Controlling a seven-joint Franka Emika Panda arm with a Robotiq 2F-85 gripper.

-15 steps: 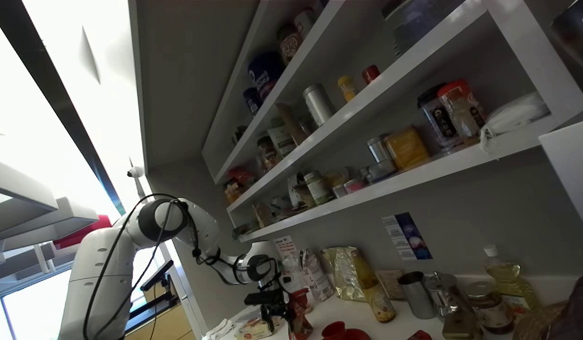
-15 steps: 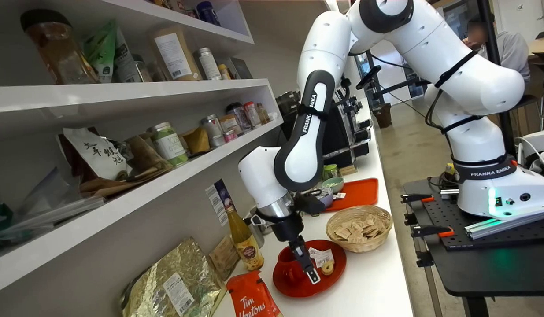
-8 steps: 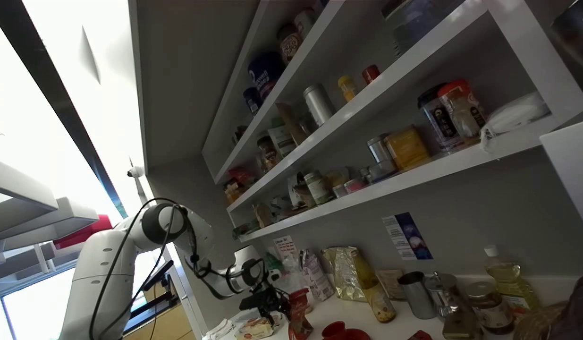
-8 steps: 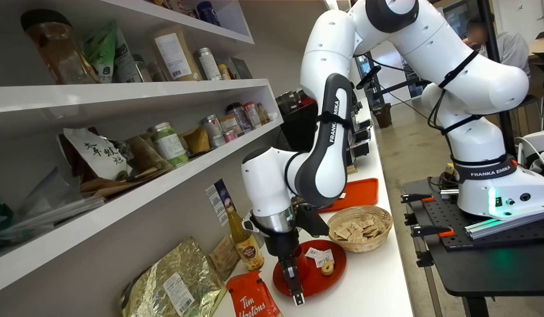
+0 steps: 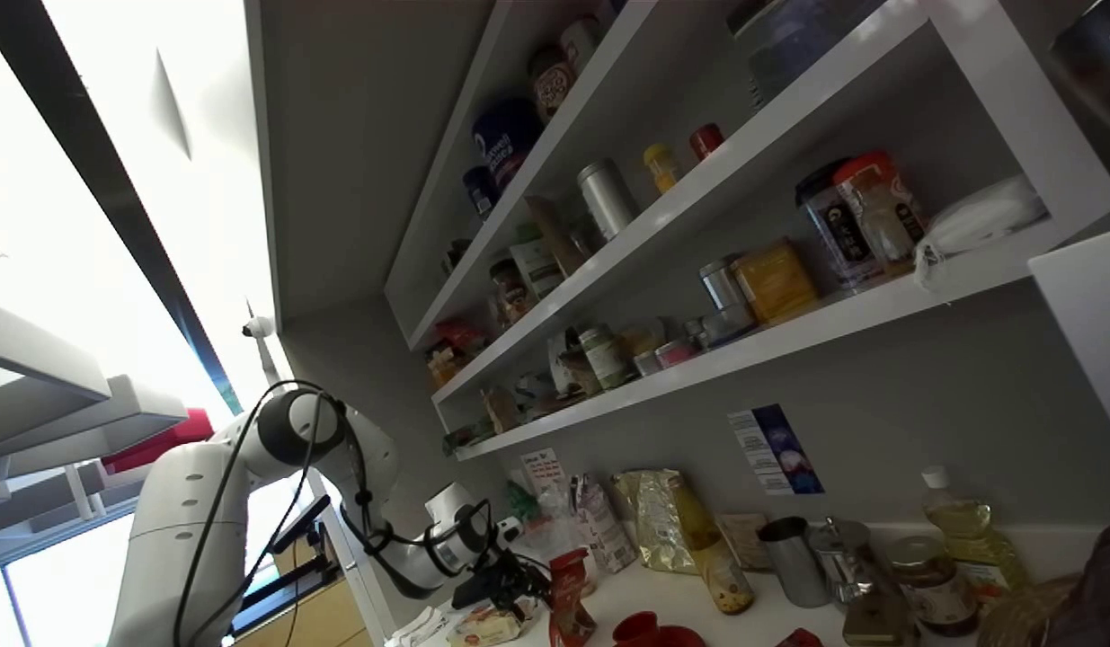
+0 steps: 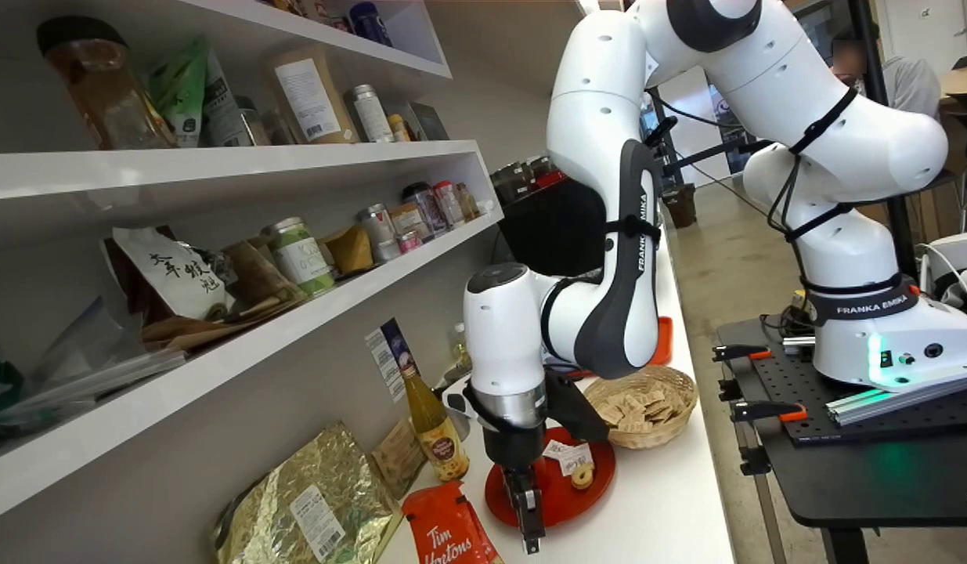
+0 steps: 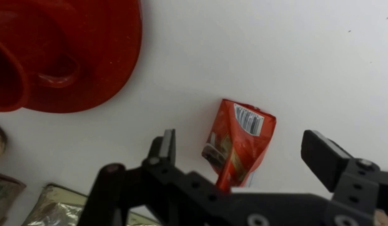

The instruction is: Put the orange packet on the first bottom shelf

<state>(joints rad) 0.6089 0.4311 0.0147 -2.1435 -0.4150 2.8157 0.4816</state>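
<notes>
The orange packet is a red-orange bag standing on the white counter, also visible in an exterior view. In the wrist view the packet lies between my spread fingers, seen from above, with its barcode showing and its lower part hidden by the gripper. My gripper is open and empty, touching nothing visible. In an exterior view the gripper points down to the right of the packet, apart from it. The first bottom shelf is the lowest white plank above the counter, also in an exterior view.
A red plate with a cup is beside the gripper; the cup shows in the wrist view. A gold foil bag, a bottle and a basket stand near. Jars and bags occupy the shelf.
The gripper has moved off from over the plate to beside the packet and the wrist has turned. The packet has not moved.
</notes>
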